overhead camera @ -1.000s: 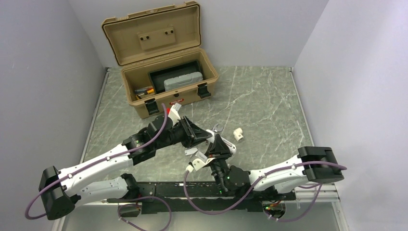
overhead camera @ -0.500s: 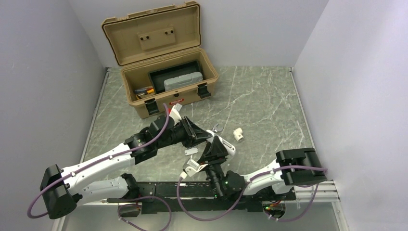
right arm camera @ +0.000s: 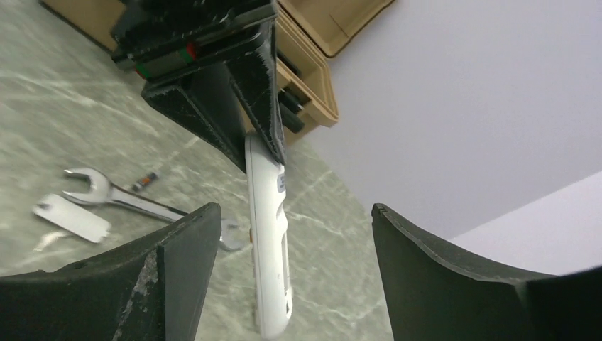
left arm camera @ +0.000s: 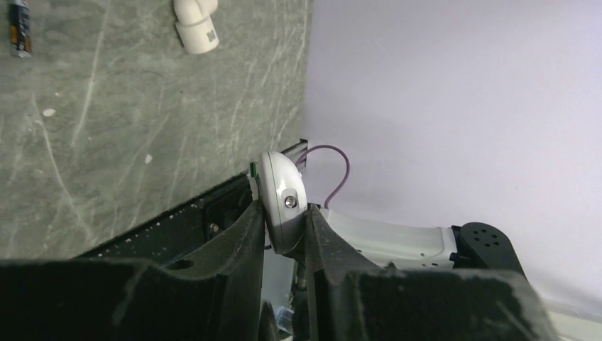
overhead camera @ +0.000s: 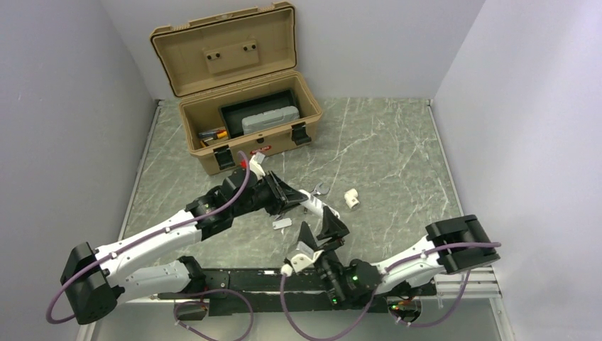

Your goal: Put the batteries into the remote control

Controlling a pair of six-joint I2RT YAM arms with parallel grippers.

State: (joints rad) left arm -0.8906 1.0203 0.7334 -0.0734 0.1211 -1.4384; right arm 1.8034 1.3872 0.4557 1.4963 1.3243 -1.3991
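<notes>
My left gripper [overhead camera: 289, 199] is shut on one end of the slim white remote control [overhead camera: 317, 208] and holds it above the table. In the left wrist view the remote's rounded end [left arm camera: 280, 192] sits pinched between the black fingers [left arm camera: 238, 241]. My right gripper [overhead camera: 321, 231] stands open just in front of it. In the right wrist view the remote control [right arm camera: 270, 256] hangs between the wide jaws of the right gripper [right arm camera: 294, 211], touching neither. One battery [right arm camera: 148, 180] lies on the table by the wrench; it also shows in the left wrist view [left arm camera: 20, 28].
A silver wrench [right arm camera: 121, 199] and a flat white cover piece [overhead camera: 282, 224] lie on the marble table under the grippers. A small white curved piece [overhead camera: 351, 199] lies to the right. The open tan toolbox [overhead camera: 213, 153] stands at the back left.
My right gripper has opened wide and drawn back from the remote toward the near edge. The left gripper keeps its hold on the remote, hardly moved.
</notes>
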